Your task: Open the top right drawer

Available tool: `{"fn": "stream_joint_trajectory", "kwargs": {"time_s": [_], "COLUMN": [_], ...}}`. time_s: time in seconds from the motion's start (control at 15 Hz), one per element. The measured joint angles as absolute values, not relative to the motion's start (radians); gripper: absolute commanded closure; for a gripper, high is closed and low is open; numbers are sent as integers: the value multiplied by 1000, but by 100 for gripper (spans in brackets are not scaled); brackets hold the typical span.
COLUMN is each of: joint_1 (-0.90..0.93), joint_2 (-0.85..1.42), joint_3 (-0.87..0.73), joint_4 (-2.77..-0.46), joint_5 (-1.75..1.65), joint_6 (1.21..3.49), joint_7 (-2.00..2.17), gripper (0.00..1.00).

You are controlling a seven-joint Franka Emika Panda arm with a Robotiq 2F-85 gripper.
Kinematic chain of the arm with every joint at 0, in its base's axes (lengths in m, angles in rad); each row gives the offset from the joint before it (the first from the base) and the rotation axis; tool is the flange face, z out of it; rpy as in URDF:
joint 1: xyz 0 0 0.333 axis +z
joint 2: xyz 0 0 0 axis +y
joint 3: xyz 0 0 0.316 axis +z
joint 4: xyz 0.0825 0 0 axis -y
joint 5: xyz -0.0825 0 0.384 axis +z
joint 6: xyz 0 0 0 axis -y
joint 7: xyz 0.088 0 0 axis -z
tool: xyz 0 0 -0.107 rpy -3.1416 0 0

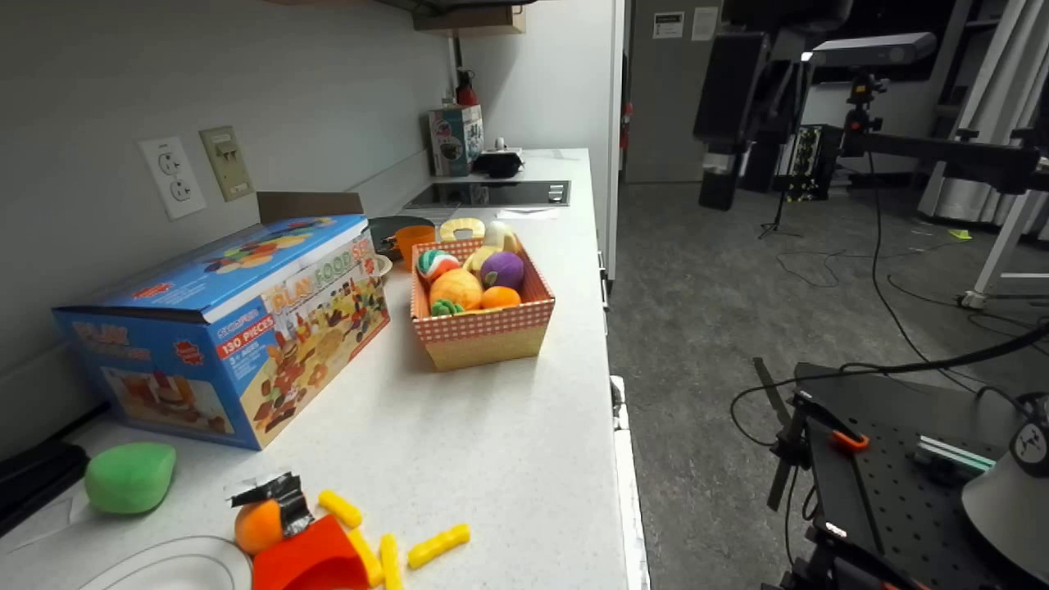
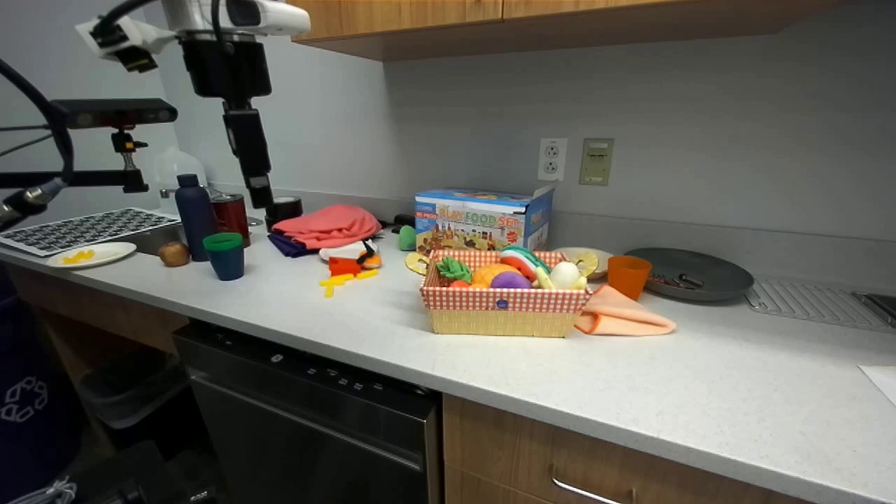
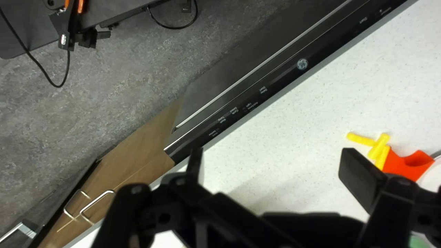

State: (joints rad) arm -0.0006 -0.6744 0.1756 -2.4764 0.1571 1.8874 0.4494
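The desk [image 2: 700,392] runs across the scene, a dishwasher [image 2: 308,402] set beneath its front edge. Under that same edge, just right of the dishwasher in an exterior view, sits what I take for the top right drawer [image 2: 553,448], wood-fronted and apparently closed. The end effector [image 3: 274,156] hangs above desk level, well apart from it, jaws spread wide, holding nothing. The drawer's metal handle [image 2: 584,491] is untouched. I judge 0 of 3 steps done: reach, grip and pull all remain.
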Motion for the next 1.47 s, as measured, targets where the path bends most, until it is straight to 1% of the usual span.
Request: {"fn": "stream_joint_trajectory", "kwargs": {"time_s": [0.4,0.8,0.93,1.47], "joint_1": [-163,-254,-260,-261], "joint_2": [-535,-334,-296,-283], "joint_3": [21,-83,-99,-107], "joint_4": [-2422,-2400,-2394,-2381], "joint_5": [41,4,4,4], "joint_6": [1969,2158,2200,2202], "joint_7": [433,436,436,439], "gripper": [0,0,0,0]}}
